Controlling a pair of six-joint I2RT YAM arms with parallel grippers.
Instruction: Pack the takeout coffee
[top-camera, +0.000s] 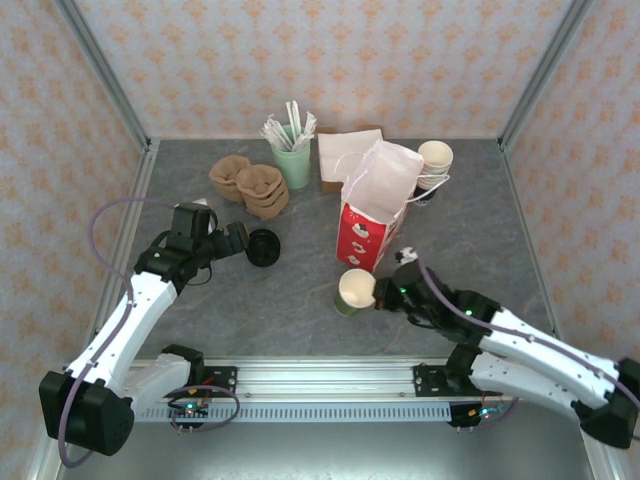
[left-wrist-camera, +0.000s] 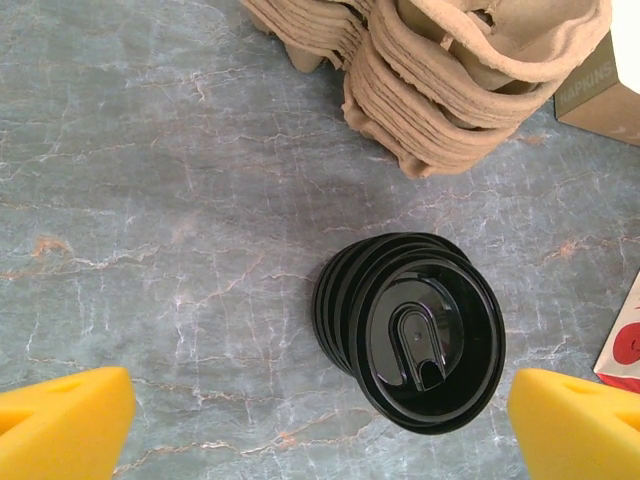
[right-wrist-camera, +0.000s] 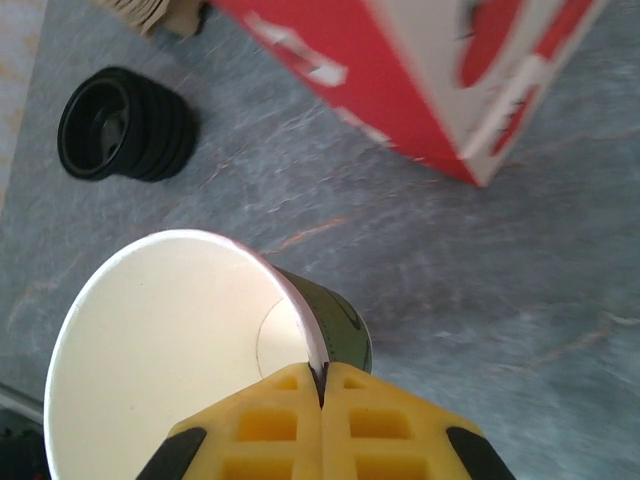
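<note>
The takeout coffee cup (top-camera: 355, 290), a paper cup with dark green sides (right-wrist-camera: 335, 320), has no lid on and shows its cream inside. It is held tilted off the table just in front of the red bag (top-camera: 370, 215). My right gripper (top-camera: 385, 296) is shut on its rim, one finger inside and one outside (right-wrist-camera: 322, 385). The red bag (right-wrist-camera: 440, 70) lies beyond it in the right wrist view. My left gripper (top-camera: 238, 240) is open, hovering over a leaning stack of black lids (top-camera: 263, 247). The lids (left-wrist-camera: 420, 330) lie between its yellow fingertips (left-wrist-camera: 70, 425), nearer the right one, untouched.
Stacked brown cardboard cup carriers (top-camera: 250, 183) sit behind the lids (left-wrist-camera: 450, 80). A green cup of straws and packets (top-camera: 292, 160), a napkin box (top-camera: 345, 155) and stacked cream cups (top-camera: 435, 160) line the back. The black lids (right-wrist-camera: 125, 125) lie left of the cup.
</note>
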